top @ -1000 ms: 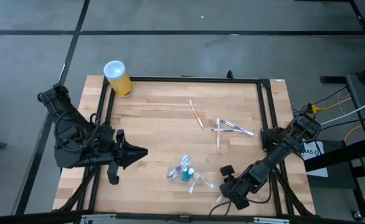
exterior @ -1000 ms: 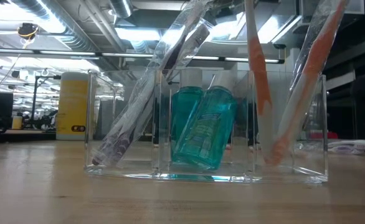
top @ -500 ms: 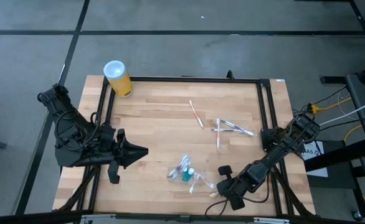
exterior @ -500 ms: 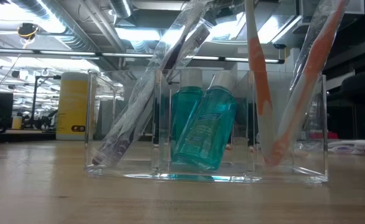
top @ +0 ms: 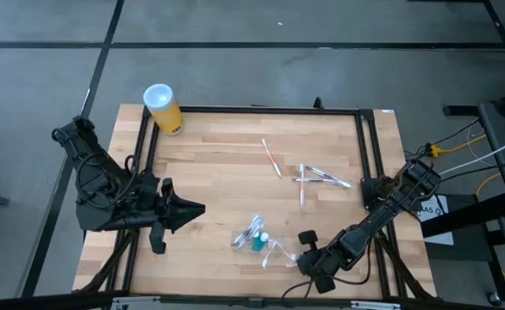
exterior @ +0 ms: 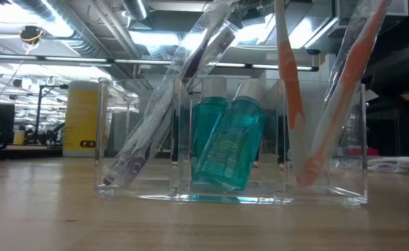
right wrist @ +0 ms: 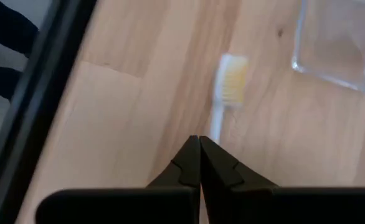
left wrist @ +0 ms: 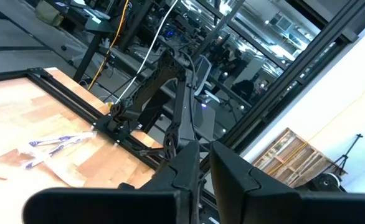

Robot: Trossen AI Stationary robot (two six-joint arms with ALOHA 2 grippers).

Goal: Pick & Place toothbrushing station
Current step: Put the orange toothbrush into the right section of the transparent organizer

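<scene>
The right gripper [right wrist: 199, 163] is shut and empty, low over the desk [top: 218, 172] near its front edge, just beside the clear holder [top: 261, 240]. The holder carries two teal bottles [exterior: 229, 150] and bagged brushes. More toothbrushes [top: 321, 178] lie mid-desk, nearer the right edge. The left gripper [top: 194, 209], fingers nearly together and empty, waits at the left edge. A yellow canister [top: 163, 108] stands at the far-left corner.

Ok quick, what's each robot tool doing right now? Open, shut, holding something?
Left tool: shut, holding nothing, waiting at the table's left side.
Right tool: shut, holding nothing, near the clear holder.
</scene>
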